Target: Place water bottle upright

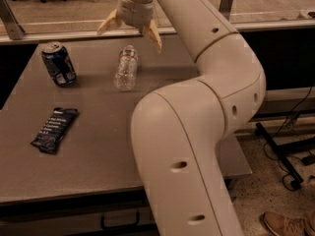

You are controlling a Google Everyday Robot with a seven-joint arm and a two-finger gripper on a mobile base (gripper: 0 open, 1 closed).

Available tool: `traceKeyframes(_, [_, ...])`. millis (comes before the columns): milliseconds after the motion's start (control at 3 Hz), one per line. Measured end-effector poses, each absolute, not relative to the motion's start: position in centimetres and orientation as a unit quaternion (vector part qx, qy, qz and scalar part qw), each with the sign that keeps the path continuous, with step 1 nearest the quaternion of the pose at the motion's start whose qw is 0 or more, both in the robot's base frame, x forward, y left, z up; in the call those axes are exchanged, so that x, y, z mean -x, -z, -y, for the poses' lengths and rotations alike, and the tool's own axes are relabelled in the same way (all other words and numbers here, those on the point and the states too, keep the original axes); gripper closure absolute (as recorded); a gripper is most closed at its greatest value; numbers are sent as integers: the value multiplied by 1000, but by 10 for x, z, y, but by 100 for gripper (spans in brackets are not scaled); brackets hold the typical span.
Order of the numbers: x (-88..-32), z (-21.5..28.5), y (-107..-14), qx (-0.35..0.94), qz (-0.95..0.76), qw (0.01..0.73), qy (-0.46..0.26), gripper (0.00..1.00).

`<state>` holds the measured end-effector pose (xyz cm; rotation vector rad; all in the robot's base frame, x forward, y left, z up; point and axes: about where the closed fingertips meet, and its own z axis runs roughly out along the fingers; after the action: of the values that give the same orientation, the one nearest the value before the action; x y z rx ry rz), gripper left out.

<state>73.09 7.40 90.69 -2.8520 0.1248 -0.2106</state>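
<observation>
The water bottle [126, 68] is clear ribbed plastic with a pale label band. It lies on its side on the grey table [83, 146], toward the far edge, its cap end pointing away from me. My gripper [130, 31] hangs just above and behind the bottle's far end. It is open, with the two tan fingers [152, 35] spread wide, and it holds nothing. The fingers are apart from the bottle.
A blue soda can [58, 64] stands upright to the left of the bottle. A dark snack packet [54, 129] lies flat at the table's left front. My large white arm [197, 132] covers the table's right side. A shoe [290, 224] is on the floor at the right.
</observation>
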Motion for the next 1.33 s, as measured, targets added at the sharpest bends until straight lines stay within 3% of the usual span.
traceKeyframes(667, [-742, -84, -889, 988, -45, 131, 74, 0])
traceKeyframes(1333, [-726, -103, -842, 990, -80, 118, 1, 0])
